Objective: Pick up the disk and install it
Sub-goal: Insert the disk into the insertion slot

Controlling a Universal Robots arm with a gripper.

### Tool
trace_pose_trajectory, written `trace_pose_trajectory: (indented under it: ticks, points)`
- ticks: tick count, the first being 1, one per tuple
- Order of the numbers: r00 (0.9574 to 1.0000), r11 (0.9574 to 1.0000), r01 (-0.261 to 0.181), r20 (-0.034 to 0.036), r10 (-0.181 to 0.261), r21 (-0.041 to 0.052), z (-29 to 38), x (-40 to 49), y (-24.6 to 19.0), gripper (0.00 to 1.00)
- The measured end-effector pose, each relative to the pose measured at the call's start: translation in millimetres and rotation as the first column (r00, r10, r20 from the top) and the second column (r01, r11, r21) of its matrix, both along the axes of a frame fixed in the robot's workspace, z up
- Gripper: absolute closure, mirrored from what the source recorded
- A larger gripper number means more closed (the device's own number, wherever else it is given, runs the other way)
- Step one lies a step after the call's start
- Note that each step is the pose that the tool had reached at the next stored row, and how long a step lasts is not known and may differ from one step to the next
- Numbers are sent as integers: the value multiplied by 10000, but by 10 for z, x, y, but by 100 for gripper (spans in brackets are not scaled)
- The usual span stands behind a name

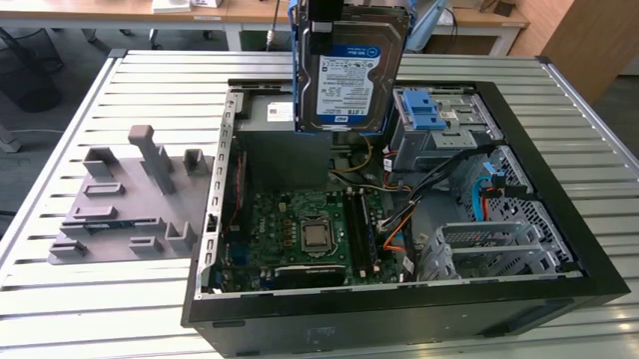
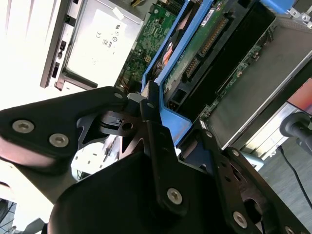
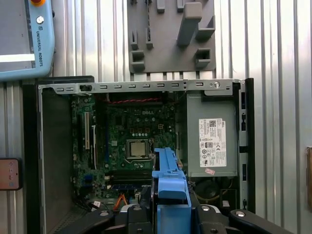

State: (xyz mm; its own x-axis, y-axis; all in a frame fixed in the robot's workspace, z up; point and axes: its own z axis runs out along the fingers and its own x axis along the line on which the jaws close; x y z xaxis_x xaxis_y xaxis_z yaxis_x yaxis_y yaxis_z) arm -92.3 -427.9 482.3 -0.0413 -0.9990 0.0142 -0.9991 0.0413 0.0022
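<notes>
The disk (image 1: 349,71) hangs upright above the open computer case (image 1: 399,318), its white-and-blue label facing the exterior camera and its blue carrier frame along the edges. My gripper (image 2: 170,119) is shut on the carrier's blue end; the black fingers (image 2: 112,105) press it from both sides. The disk's green circuit board (image 2: 214,53) shows beyond the fingers in the second wrist view. In the first wrist view the blue carrier (image 3: 169,178) sticks out from my gripper (image 3: 170,202), over the motherboard (image 3: 131,136). The disk is above the case, touching nothing inside it.
A metal drive cage with blue latches (image 1: 439,123) sits at the case's far right corner, another cage (image 1: 489,247) nearer. The grey power-supply box (image 3: 212,141) lies beside the motherboard. A grey fixture plate (image 1: 130,202) rests on the slatted table at the exterior view's left. Cables cross the case's right side.
</notes>
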Motion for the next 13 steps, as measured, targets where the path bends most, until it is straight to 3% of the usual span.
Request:
trace_pose_trajectory:
  ticks: [9, 13]
  points:
    - [10000, 10000, 0, 1, 0, 1, -1, 6, 0, 64]
    - [10000, 10000, -1, 30, 1, 6, -3, 6, -29, 64]
